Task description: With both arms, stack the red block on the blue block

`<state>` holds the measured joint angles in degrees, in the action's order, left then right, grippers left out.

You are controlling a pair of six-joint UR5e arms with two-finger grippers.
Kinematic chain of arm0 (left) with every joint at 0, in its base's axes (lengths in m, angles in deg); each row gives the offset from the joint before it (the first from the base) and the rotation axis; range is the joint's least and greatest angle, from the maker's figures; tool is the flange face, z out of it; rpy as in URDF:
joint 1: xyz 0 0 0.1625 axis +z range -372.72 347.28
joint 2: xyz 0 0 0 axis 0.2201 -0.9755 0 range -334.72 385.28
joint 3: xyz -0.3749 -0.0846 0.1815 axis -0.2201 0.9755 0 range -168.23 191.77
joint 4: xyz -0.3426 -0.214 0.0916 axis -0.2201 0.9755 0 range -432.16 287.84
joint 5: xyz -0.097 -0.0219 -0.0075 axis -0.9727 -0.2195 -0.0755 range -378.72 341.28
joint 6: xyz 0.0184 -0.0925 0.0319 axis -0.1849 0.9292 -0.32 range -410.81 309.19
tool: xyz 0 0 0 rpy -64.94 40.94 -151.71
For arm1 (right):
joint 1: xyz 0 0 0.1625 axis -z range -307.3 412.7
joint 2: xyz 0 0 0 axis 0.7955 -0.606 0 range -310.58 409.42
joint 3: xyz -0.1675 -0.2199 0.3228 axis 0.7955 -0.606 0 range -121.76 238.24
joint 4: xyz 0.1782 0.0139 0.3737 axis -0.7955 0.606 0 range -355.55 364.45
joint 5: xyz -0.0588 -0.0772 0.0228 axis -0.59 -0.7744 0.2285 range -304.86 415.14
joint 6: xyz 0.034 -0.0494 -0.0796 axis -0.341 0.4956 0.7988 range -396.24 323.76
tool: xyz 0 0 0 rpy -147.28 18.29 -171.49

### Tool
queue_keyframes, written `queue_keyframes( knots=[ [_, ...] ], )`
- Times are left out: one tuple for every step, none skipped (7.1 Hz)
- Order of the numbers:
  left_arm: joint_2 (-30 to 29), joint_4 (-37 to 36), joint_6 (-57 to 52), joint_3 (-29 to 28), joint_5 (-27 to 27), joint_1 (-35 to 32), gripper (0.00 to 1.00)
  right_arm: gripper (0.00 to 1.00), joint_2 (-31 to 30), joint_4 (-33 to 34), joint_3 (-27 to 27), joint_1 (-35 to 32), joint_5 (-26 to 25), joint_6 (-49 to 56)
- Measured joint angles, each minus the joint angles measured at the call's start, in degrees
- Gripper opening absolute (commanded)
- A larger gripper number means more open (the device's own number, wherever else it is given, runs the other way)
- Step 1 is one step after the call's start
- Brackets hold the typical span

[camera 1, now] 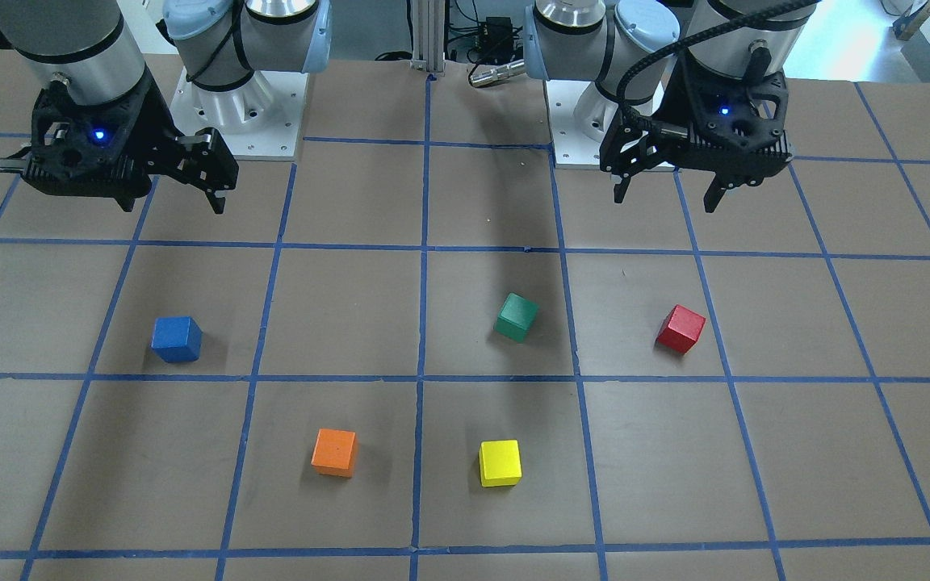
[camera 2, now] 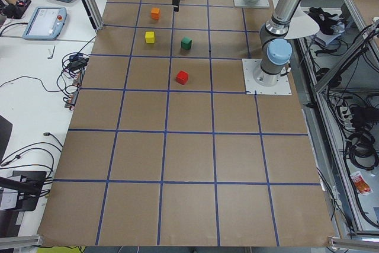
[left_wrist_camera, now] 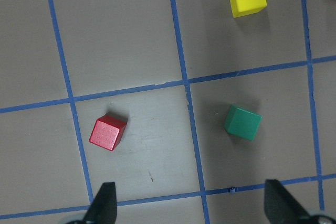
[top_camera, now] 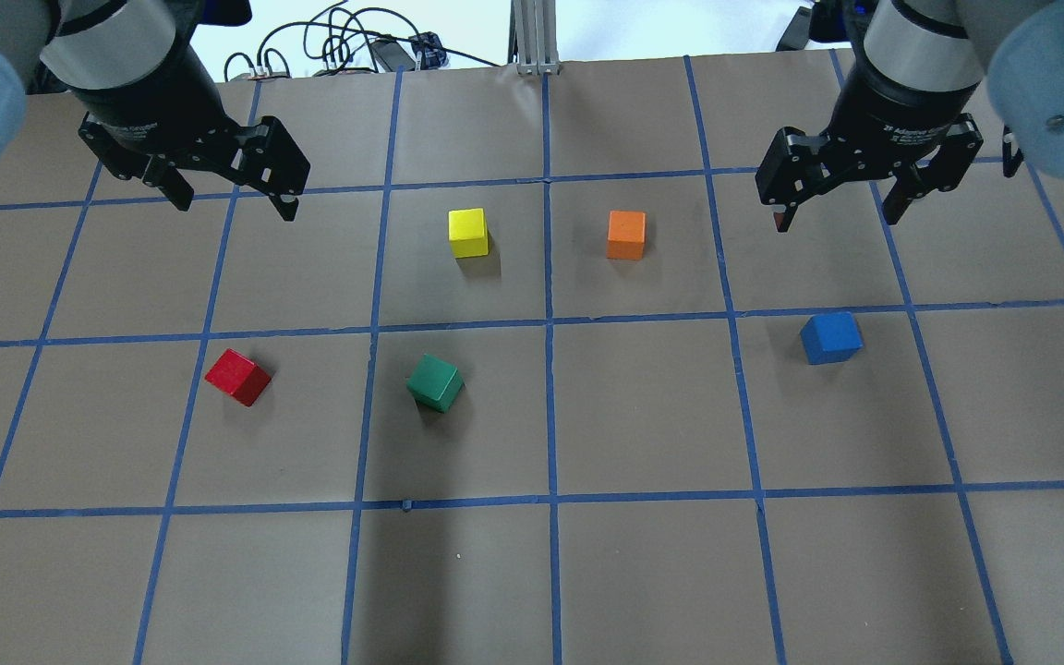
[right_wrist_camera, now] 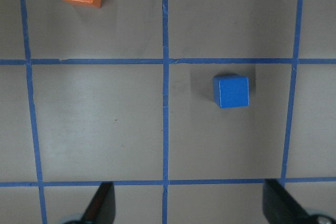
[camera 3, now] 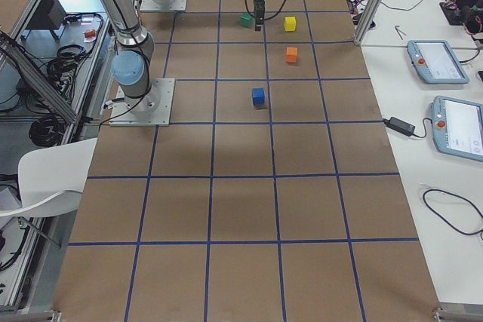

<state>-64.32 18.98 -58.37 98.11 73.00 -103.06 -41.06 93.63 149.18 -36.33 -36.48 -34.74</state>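
The red block (top_camera: 237, 377) lies on the brown table on my left side; it also shows in the front view (camera 1: 681, 328) and the left wrist view (left_wrist_camera: 107, 132). The blue block (top_camera: 831, 337) lies on my right side and shows in the front view (camera 1: 177, 339) and the right wrist view (right_wrist_camera: 231, 91). My left gripper (top_camera: 236, 205) hangs open and empty above the table, beyond the red block. My right gripper (top_camera: 835, 220) hangs open and empty above the table, beyond the blue block. The two blocks are far apart.
A green cube (top_camera: 435, 382), a yellow cube (top_camera: 468, 232) and an orange cube (top_camera: 625, 235) lie between the two task blocks. Blue tape lines grid the table. The arm bases (camera 1: 243, 113) stand at the robot's edge.
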Motion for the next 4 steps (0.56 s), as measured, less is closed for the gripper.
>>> queue_keyframes(
  knots=[
    [-0.08, 0.03, 0.00, -0.36, -0.11, 0.07, 1.00, 1.00, -0.31, -0.17, 0.05, -0.03, -0.02, 0.00],
    [-0.35, 0.05, 0.00, -0.69, -0.04, 0.12, 1.00, 1.00, -0.77, -0.38, 0.08, -0.05, 0.01, 0.00],
    [-0.58, 0.07, 0.00, -0.81, 0.05, 0.15, 1.00, 1.00, -1.18, -0.36, 0.09, -0.05, 0.13, 0.00],
    [-0.60, 0.22, 0.00, -0.80, 0.14, 0.16, 1.00, 1.00, -1.41, -0.24, 0.13, -0.06, 0.40, 0.01]
  ],
)
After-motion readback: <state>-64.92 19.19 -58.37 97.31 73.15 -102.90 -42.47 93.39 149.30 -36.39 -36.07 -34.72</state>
